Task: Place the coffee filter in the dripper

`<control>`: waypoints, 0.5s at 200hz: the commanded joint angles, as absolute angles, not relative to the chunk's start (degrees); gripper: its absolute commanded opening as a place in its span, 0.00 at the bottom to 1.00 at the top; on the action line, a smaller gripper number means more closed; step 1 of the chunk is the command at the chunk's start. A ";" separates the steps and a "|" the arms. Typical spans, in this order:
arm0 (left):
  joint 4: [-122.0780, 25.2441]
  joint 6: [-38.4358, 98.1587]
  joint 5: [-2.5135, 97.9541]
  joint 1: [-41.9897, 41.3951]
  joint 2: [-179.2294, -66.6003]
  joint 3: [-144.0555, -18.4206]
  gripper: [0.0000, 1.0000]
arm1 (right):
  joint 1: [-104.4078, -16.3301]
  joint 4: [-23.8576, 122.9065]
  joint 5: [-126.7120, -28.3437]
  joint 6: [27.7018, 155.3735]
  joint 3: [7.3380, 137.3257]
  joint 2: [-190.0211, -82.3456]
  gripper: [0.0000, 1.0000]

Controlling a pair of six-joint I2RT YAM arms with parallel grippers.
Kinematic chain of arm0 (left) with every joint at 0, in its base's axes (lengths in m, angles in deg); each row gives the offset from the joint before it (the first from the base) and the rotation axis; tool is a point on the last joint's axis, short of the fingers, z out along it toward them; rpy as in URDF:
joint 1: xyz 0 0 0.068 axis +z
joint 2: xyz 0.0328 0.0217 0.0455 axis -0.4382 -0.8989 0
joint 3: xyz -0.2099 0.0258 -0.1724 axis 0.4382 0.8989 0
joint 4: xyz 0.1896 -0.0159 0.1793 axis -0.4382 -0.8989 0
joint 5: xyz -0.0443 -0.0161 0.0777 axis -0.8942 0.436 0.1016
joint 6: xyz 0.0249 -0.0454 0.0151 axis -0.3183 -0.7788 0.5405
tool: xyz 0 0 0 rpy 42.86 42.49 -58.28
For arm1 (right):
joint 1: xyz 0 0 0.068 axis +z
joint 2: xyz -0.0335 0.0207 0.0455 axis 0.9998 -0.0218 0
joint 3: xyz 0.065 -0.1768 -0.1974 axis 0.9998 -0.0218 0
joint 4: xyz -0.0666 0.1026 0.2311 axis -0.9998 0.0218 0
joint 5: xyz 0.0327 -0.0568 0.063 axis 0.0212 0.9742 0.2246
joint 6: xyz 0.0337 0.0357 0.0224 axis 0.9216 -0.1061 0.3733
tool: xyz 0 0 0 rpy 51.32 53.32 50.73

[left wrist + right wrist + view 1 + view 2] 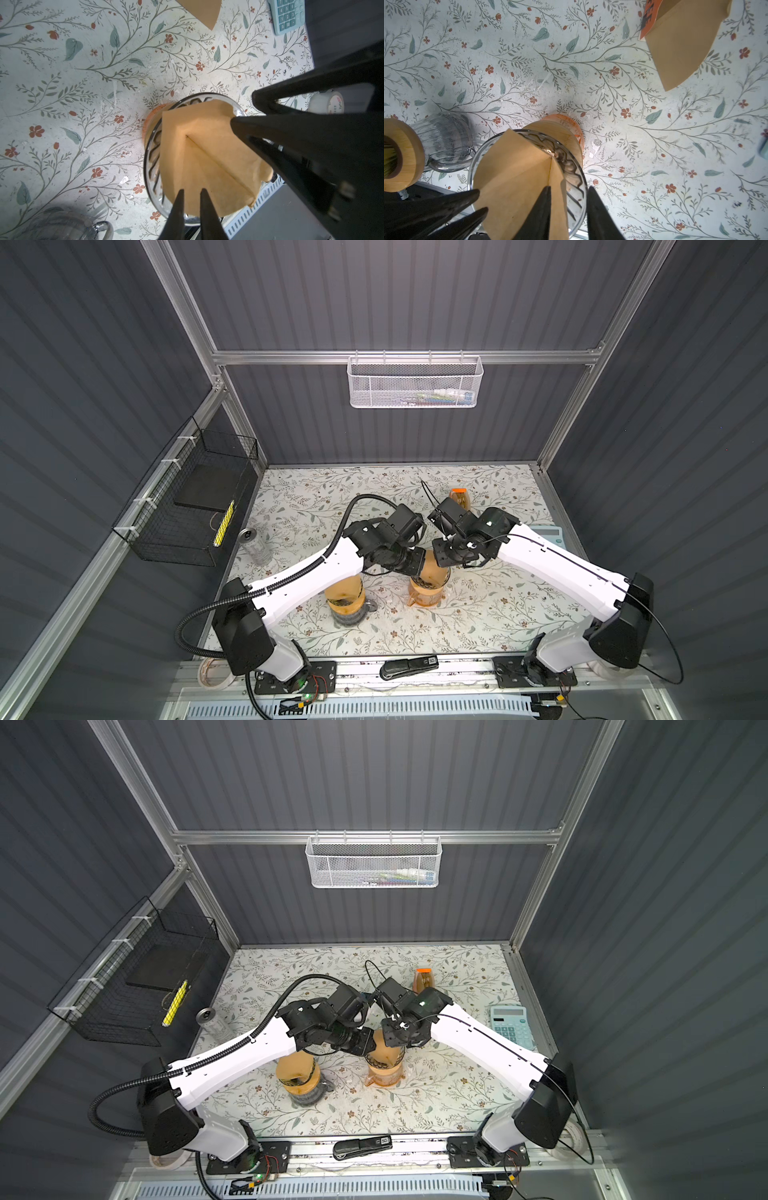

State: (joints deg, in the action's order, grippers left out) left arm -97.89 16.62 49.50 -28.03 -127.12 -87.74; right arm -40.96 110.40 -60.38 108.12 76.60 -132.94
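Note:
A brown paper coffee filter stands opened as a cone inside the ribbed glass dripper, which sits on an orange base mid-table. In both top views the filter shows between the two wrists. My left gripper hovers over the filter's near rim, its jaws a narrow gap apart with plain paper showing between them. My right gripper is open and straddles the opposite rim, one finger inside the filter and the other outside the glass.
A second dripper with a filter stands on a ribbed glass server under the left arm. A filter pack with an orange label lies behind. A calculator, a clear can and a stapler lie around.

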 commanded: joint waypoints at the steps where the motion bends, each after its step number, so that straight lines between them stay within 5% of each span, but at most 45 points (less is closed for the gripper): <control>1: -97.64 15.97 50.76 -28.26 -125.07 -89.63 0.17 | -40.68 111.53 -59.64 108.82 78.39 -131.35 0.32; 49: -98.77 14.82 57.40 -28.08 -123.42 -92.22 0.21 | -40.98 110.93 -59.24 108.58 79.35 -129.67 0.33; 78: -101.57 15.40 66.34 -27.25 -122.68 -94.80 0.60 | -43.15 110.12 -57.63 106.36 80.27 -127.57 0.37; 88: -101.11 15.80 67.72 -26.18 -122.11 -95.10 0.98 | -44.81 110.05 -58.20 105.41 80.95 -126.78 0.44; 100: -99.79 16.23 67.73 -23.95 -121.57 -95.02 1.00 | -46.78 109.40 -58.70 103.93 81.28 -125.74 0.59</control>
